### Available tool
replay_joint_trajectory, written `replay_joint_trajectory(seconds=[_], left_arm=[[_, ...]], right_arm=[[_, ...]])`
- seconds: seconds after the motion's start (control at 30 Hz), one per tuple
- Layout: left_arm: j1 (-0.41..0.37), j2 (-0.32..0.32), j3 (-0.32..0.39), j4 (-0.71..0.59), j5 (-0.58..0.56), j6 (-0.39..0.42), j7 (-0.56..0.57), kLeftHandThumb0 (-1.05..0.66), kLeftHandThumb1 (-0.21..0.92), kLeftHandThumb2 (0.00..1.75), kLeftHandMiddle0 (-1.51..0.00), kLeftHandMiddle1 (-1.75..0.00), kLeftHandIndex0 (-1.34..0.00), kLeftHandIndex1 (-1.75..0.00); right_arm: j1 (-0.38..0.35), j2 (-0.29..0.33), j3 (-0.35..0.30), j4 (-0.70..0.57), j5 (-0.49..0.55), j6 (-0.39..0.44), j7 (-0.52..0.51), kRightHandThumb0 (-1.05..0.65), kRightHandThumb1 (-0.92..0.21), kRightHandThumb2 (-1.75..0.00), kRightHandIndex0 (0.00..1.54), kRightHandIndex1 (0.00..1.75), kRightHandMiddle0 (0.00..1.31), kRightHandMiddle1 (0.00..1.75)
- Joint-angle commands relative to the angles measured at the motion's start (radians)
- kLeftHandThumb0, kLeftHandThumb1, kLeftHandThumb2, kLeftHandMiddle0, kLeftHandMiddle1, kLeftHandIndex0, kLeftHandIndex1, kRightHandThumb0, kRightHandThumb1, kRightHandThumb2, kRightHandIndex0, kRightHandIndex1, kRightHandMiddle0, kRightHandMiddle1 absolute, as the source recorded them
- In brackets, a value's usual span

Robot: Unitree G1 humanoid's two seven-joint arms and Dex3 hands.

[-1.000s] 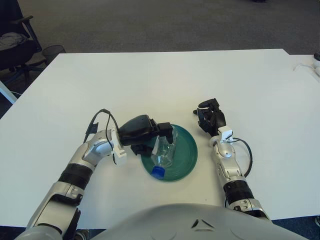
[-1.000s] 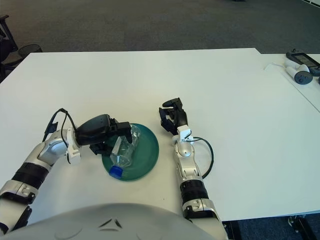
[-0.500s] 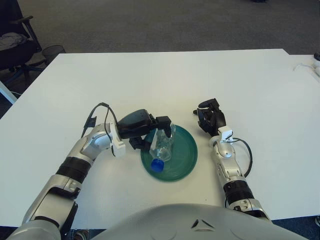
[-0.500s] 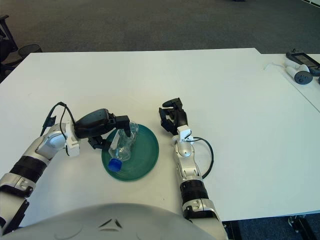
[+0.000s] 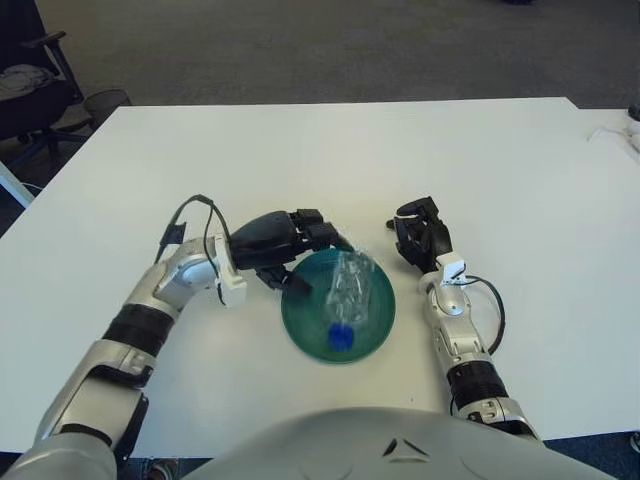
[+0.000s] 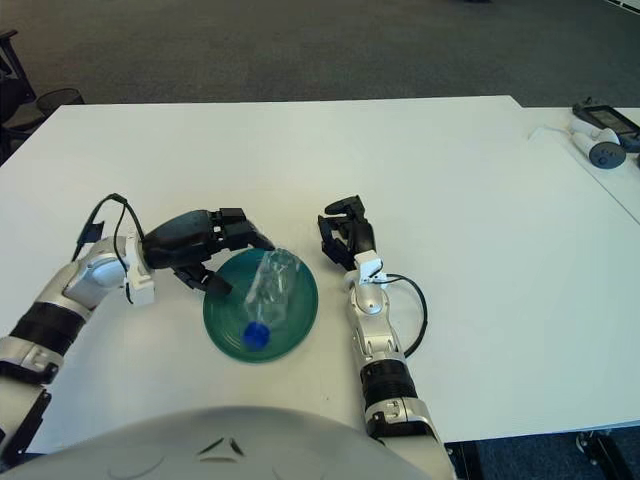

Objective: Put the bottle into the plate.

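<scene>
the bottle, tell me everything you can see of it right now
The bottle is clear, crumpled-looking plastic with a blue cap, apparently empty. It lies on its side inside the green plate, cap end toward the robot and base toward the far rim. It rests on the plate's surface. The left hand sits just left of the plate's far-left rim, fingers spread and holding nothing; its fingertips reach near the bottle's base, but contact cannot be told. The right hand rests on the table, apart from it.

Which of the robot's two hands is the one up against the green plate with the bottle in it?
The left hand, fingers open at the green plate's upper-left rim. The right hand rests apart on the table, right of the plate. The bottle lies inside.
</scene>
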Motion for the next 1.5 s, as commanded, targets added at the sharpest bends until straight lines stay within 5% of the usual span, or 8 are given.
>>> replay_joint_trajectory(seconds=[0.0, 0.37, 0.83, 0.93, 1.1, 1.23, 1.43, 1.47], left_arm=[[-0.024, 0.035, 0.006, -0.028, 0.065, 0.000, 0.012, -1.05, 0.92, 0.41, 0.00, -0.01, 0.00, -0.04], [-0.052, 0.061, 0.003, -0.030, 0.097, -0.007, 0.038, -1.05, 0.92, 0.18, 0.00, 0.00, 0.00, 0.00], [-0.071, 0.065, 0.010, 0.026, 0.002, 0.007, 0.042, -1.05, 0.92, 0.15, 0.00, 0.00, 0.00, 0.00], [-0.096, 0.033, 0.034, 0.107, -0.046, 0.025, 0.078, -1.05, 0.92, 0.15, 0.00, 0.00, -0.01, -0.01], [-0.138, -0.115, 0.097, 0.368, -0.340, 0.083, 0.082, -0.98, 0.92, 0.22, 0.00, 0.00, -0.01, -0.18], [-0.114, -0.249, 0.234, 0.360, -0.520, 0.162, 0.210, -0.89, 0.92, 0.54, -0.11, -0.04, 0.00, -0.42], [-0.078, -0.344, 0.340, 0.327, -0.586, 0.343, 0.343, -0.79, 0.92, 0.83, -0.39, -0.18, -0.01, -0.91], [-0.073, -0.361, 0.352, 0.308, -0.586, 0.373, 0.373, -0.78, 0.92, 0.84, -0.42, -0.32, -0.04, -1.02]], right_arm=[[0.095, 0.006, 0.007, 0.113, -0.002, 0.083, 0.001, -0.35, -0.92, -0.51, 0.41, 1.13, 0.20, 1.75], [0.085, 0.002, 0.007, 0.147, -0.019, 0.034, -0.014, -0.35, -0.92, -0.51, 0.45, 1.15, 0.20, 1.75], [0.071, -0.003, 0.000, 0.177, -0.006, 0.024, 0.000, -0.35, -0.92, -0.49, 0.47, 1.19, 0.21, 1.73], [0.068, -0.002, 0.000, 0.179, -0.004, 0.033, 0.002, -0.35, -0.92, -0.49, 0.46, 1.19, 0.21, 1.73], [0.067, 0.001, -0.004, 0.184, 0.009, 0.043, 0.015, -0.35, -0.92, -0.50, 0.44, 1.20, 0.20, 1.74], [0.076, 0.009, -0.003, 0.163, 0.009, 0.062, 0.011, -0.35, -0.92, -0.51, 0.43, 1.19, 0.20, 1.74], [0.085, 0.013, -0.004, 0.147, 0.012, 0.074, 0.012, -0.35, -0.92, -0.51, 0.42, 1.18, 0.19, 1.75], [0.087, 0.014, -0.005, 0.145, 0.013, 0.075, 0.013, -0.35, -0.92, -0.51, 0.42, 1.18, 0.19, 1.75]])
